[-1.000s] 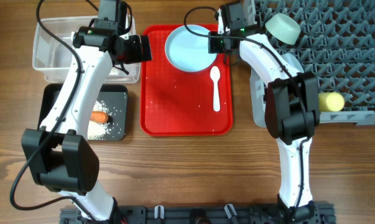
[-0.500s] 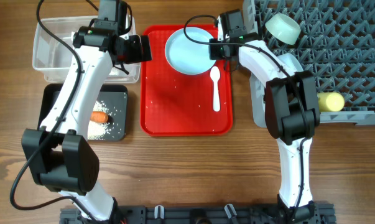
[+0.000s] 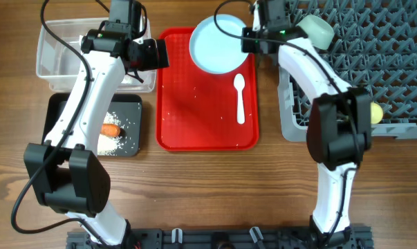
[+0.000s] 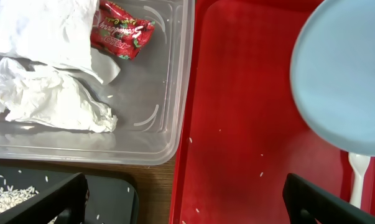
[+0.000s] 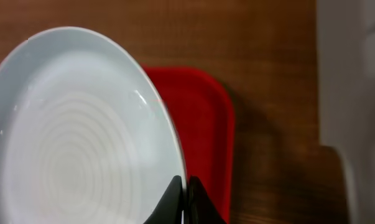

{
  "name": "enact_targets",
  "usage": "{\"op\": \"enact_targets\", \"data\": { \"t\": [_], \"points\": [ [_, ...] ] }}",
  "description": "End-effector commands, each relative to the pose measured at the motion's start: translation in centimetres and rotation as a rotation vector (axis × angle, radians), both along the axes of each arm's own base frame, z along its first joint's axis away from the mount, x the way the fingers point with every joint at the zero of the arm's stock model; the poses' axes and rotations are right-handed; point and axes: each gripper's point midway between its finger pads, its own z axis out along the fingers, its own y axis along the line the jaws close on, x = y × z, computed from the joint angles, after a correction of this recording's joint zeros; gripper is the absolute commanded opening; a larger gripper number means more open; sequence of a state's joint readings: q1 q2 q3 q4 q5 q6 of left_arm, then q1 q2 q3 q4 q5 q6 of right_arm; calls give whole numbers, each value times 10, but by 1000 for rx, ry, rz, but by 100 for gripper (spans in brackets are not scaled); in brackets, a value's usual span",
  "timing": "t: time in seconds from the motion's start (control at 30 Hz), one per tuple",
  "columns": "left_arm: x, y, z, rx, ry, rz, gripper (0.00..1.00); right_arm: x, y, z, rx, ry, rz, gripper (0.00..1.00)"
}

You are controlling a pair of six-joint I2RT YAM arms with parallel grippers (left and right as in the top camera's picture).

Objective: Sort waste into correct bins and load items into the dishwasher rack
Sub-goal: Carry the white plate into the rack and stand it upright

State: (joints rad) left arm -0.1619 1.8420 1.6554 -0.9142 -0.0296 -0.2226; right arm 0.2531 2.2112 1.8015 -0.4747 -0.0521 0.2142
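My right gripper (image 3: 249, 40) is shut on the right rim of the pale blue plate (image 3: 218, 45), which is raised over the far end of the red tray; in the right wrist view my fingertips (image 5: 185, 198) pinch the plate's edge (image 5: 81, 137). The white spoon (image 3: 240, 97) lies on the tray. My left gripper (image 3: 160, 53) is open and empty over the tray's left edge, beside the clear tub (image 3: 56, 62). The tub holds crumpled tissue (image 4: 50, 93) and the red wrapper (image 4: 119, 31). The black tray (image 3: 59, 114) holds the carrot (image 3: 110, 129) and rice (image 3: 115, 143).
The grey dishwasher rack (image 3: 360, 69) fills the right side, with a pale bowl (image 3: 314, 31) at its far left and the yellow cup (image 3: 376, 112) partly behind my right arm. The red tray (image 3: 201, 104) has stray rice grains on it.
My right gripper has carried the plate back and to the right, and its far rim now overhangs the red tray's far edge. The left arm has not moved.
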Motion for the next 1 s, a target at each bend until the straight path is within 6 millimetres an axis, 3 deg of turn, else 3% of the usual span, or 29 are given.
{"op": "enact_targets", "data": {
  "t": [0.0, 0.13, 0.23, 0.33, 0.4, 0.57, 0.73, 0.97],
  "points": [
    [2, 3, 3, 13, -10, 2, 100, 4, -15, 67, -38, -135, -58, 4],
    [2, 3, 3, 13, -10, 2, 100, 2, -52, 138, -145, -295, -211, 4],
    [2, 3, 3, 13, -10, 2, 100, -11, -88, 194, -291, -409, -325, 4],
    [2, 3, 3, 13, -10, 2, 100, -27, -115, 234, -373, -474, -390, 4],
    [2, 3, 3, 13, -10, 2, 100, -32, -133, 243, -390, -483, -438, 4],
    [2, 3, 3, 13, -10, 2, 100, -45, -232, 235, -453, -397, -605, 4],
    [2, 3, 3, 13, -10, 2, 100, -64, -311, 234, -538, -342, -709, 4],
    [2, 3, 3, 13, -10, 2, 100, -84, -364, 231, -765, -229, -614, 4]
  ]
}}
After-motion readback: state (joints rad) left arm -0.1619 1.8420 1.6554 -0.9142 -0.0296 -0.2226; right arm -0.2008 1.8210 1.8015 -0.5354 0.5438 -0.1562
